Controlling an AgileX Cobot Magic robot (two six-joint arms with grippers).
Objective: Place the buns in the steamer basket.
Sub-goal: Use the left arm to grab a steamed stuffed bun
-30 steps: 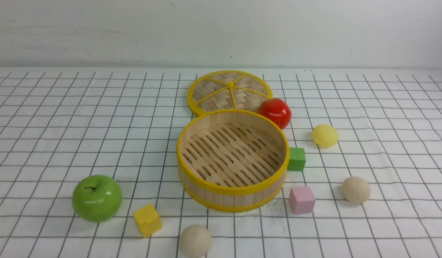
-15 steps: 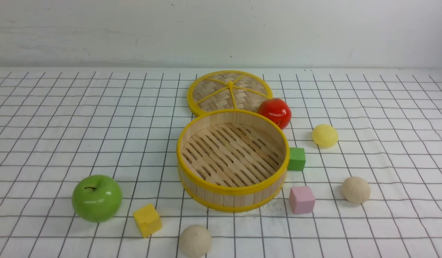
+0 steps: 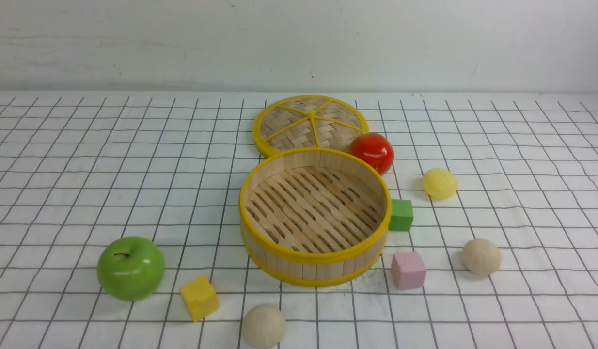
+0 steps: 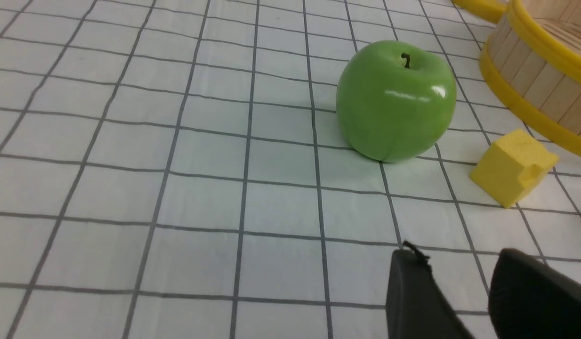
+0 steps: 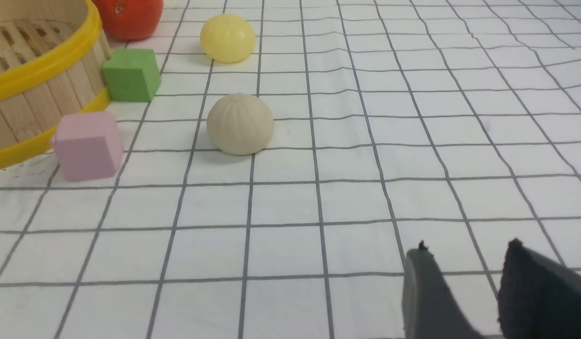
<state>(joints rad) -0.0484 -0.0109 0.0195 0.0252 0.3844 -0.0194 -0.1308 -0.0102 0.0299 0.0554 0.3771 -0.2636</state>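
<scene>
Starting closest in, the left gripper (image 4: 460, 263) and the right gripper (image 5: 467, 254) each showed up only in the lower right of their own wrist views. The jaws were parted by a narrow gap, with nothing but checked cloth (image 3: 61, 194) between them, so both were empty. In the front view, the nearest cream bun (image 3: 264, 325) sat at the bottom centre, with a yellow cube (image 3: 199, 297) just up-left of it and a green apple (image 3: 131, 267) further left. At mid-right was a pink cube (image 3: 408, 270) near the basket's wall, and the second cream bun (image 3: 481, 256) lay right of that, clear of everything. The steamer basket (image 3: 308, 266) took the centre of the frame, with nothing in it. A green cube (image 3: 401, 214) was tucked against its right side, and the pale yellow bun (image 3: 439, 183) sat up-right of that in the open. A red ball (image 3: 371, 152) and the lid (image 3: 311, 124) sat behind the basket. My guess on handling: the buns looked matte and light, probably a bit squishy, so grippy enough but keen to roll. I'd come straight down and pinch across the widest middle, gently, rather than nudging from one side.
</scene>
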